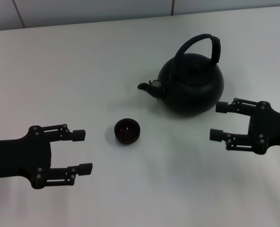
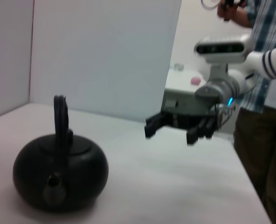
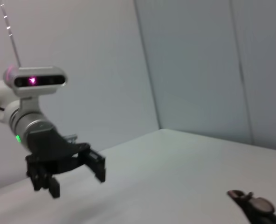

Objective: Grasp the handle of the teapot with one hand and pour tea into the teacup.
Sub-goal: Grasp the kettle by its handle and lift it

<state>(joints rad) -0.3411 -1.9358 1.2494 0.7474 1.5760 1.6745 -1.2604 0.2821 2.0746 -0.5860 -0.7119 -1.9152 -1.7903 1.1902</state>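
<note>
White tabletop [image 1: 83, 71] fills the head view, ending at a pale wall [image 1: 83, 12] along the far edge. On it, right of centre and toward the far side, stands the teapot [image 1: 191, 84], round and matte black, upright, with its short spout [image 1: 147, 87] pointing left and its lid on. Its handle [image 1: 200, 46] arches high over the top and looks thicker on the right side. Nearer and to the left of the teapot, apart from it, sits the teacup [image 1: 126, 130], a small dark bowl standing upright; whether it holds any liquid cannot be told. At the near left, the left gripper [image 1: 85, 151] hangs over the table with its two fingers spread wide apart, holding nothing, its tips pointing right toward the teacup but well short of it. On the right, the right gripper [image 1: 219, 121] is just beside the teapot's near right flank, its fingers also parted and empty, the farther fingertip close to the pot's body, though contact cannot be made out. From the left wrist view the teapot [image 2: 59, 171] shows spout-on with the handle [image 2: 61, 119] edge-on above it, and the right gripper [image 2: 170, 131] hovers beyond it; a person in a plaid shirt [image 2: 264, 70] stands behind that arm.
</note>
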